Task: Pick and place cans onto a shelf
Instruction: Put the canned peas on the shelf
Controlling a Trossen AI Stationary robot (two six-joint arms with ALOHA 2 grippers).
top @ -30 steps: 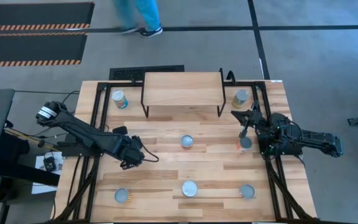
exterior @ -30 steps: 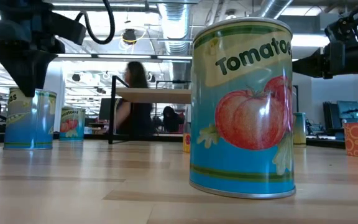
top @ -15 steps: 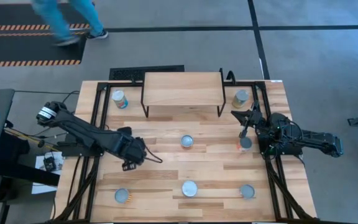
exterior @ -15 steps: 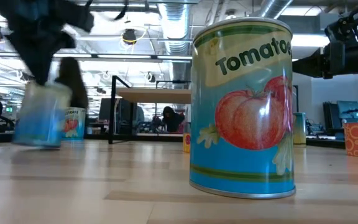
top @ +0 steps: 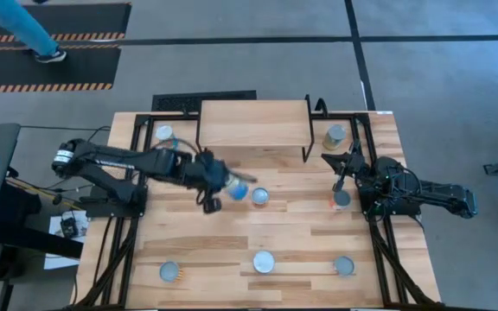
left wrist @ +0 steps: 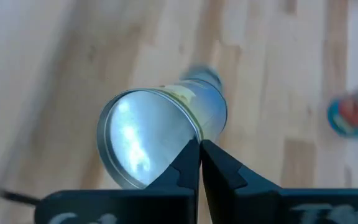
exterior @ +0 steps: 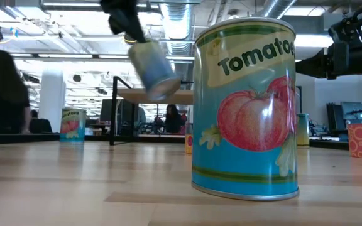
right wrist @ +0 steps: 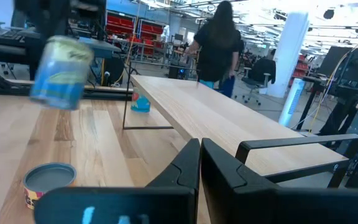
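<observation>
1. The left arm reaches across the big wooden table (top: 197, 238) toward the middle. Its left gripper (top: 219, 192) holds a small blue tin can with a shiny silver top (top: 234, 187) up in the air, tilted, the fingers pinching it.
2. The held can hangs just in front of the small light wooden shelf on thin black legs (top: 253, 123), beside another can standing near the table's middle (top: 259, 197).
3. The right arm waits by the table's right edge. Its right gripper (top: 342, 175) has its fingers pressed together above an orange-red can (top: 341, 200).
4. The shelf top is bare wood. Two cans stand at its sides (top: 164, 134) (top: 335, 136).
5. Three more cans stand in a row near the front edge (top: 264, 262), well apart.
</observation>
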